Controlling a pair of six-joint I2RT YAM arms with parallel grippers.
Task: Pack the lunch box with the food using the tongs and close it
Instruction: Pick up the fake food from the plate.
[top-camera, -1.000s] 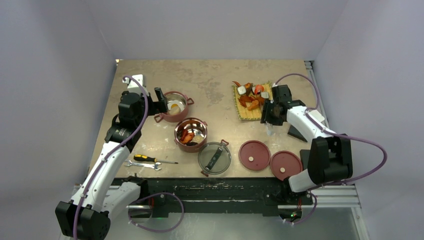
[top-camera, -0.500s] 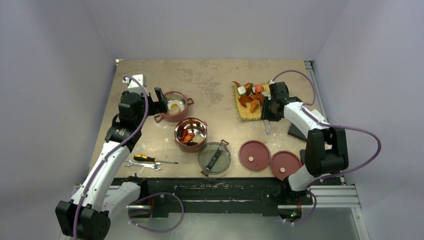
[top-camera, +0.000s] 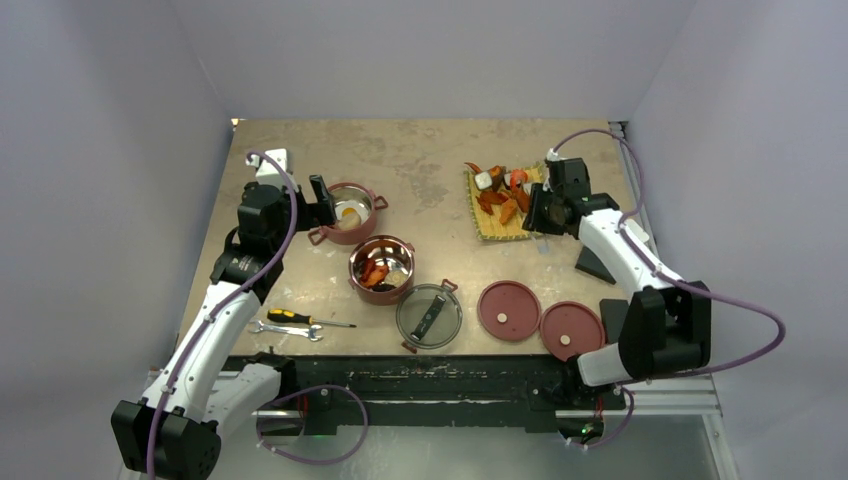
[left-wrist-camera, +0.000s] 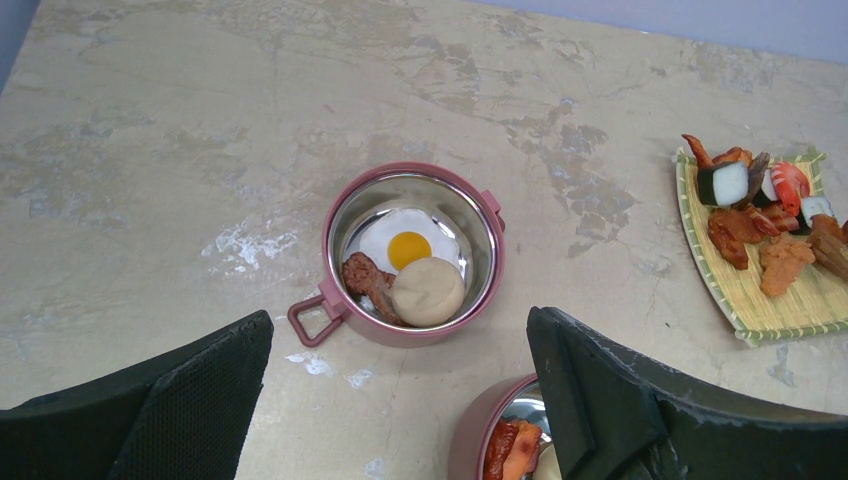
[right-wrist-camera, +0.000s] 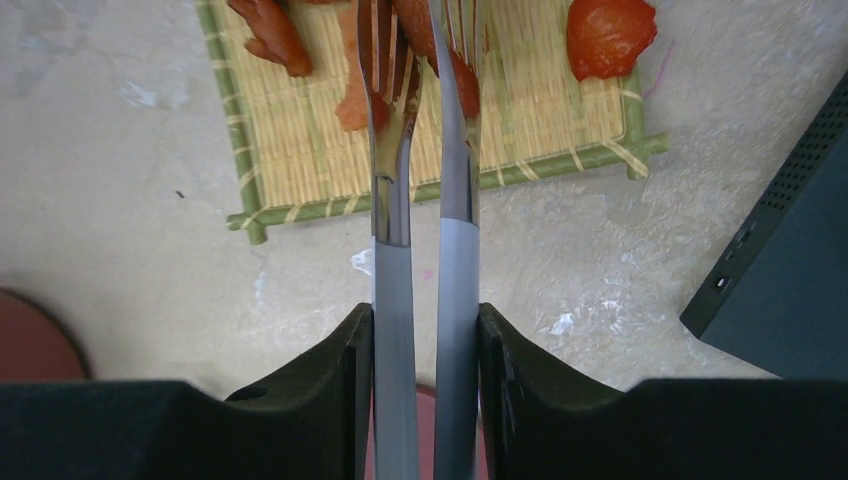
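Starting nearest, at right: two red disc lids (top-camera: 508, 311) lying flat side by side, dark top lid (top-camera: 429, 316) just left of them; screwdriver (top-camera: 300, 318) and wrench (top-camera: 285, 329) at near left. Farther in, near bowl (top-camera: 400, 255) of the lunch box standing open, holding orange-red chunks; beyond it to the left, far bowl (left-wrist-camera: 420, 336) holding fried egg (left-wrist-camera: 405, 243), bun (left-wrist-camera: 428, 291) and a brown piece. Hovering just left of that far bowl, left gripper (top-camera: 320, 205), fingers (left-wrist-camera: 180, 400) spread wide, gripping nothing. Far right: right gripper (right-wrist-camera: 425, 335), fingers (right-wrist-camera: 310, 390) pinching the tongs (right-wrist-camera: 458, 270), arms drawn near together, tips over the food (top-camera: 503, 195) on the yellow mat (right-wrist-camera: 530, 120)
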